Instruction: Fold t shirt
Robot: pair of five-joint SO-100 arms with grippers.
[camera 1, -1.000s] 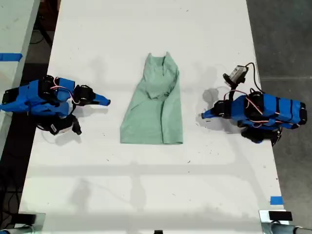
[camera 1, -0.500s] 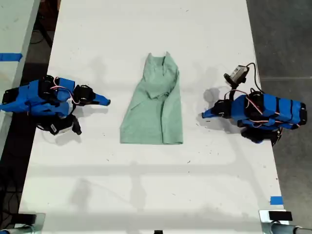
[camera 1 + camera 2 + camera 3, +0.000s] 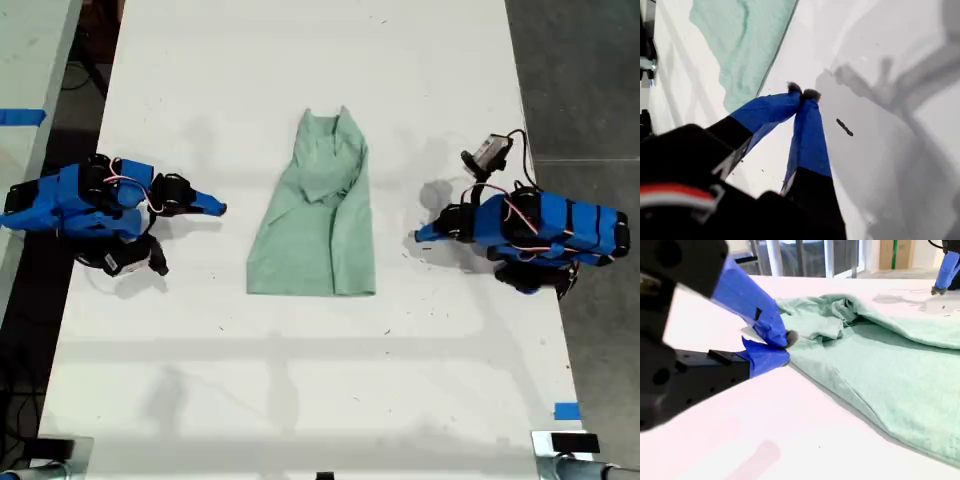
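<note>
The pale mint-green t shirt (image 3: 318, 215) lies folded lengthwise into a narrow strip in the middle of the white table (image 3: 300, 380), neck at the far end, hem toward the near end. My first gripper (image 3: 418, 236) rests at the exterior view's right, shut on nothing, a short gap from the shirt's edge. The first wrist view shows its tips (image 3: 802, 92) together, with the shirt (image 3: 745, 35) beyond. My second gripper (image 3: 222, 210) sits at the exterior view's left, also shut and holding nothing. In the second wrist view its tips (image 3: 785, 340) point at the bunched sleeves of the shirt (image 3: 880, 355).
A second table with blue tape (image 3: 20, 116) stands at the exterior view's left. Dark floor borders the exterior view's right side. A blue tape strip (image 3: 566, 410) marks the table's near right edge in the exterior view. A small dark mark (image 3: 844, 127) lies beside my first gripper.
</note>
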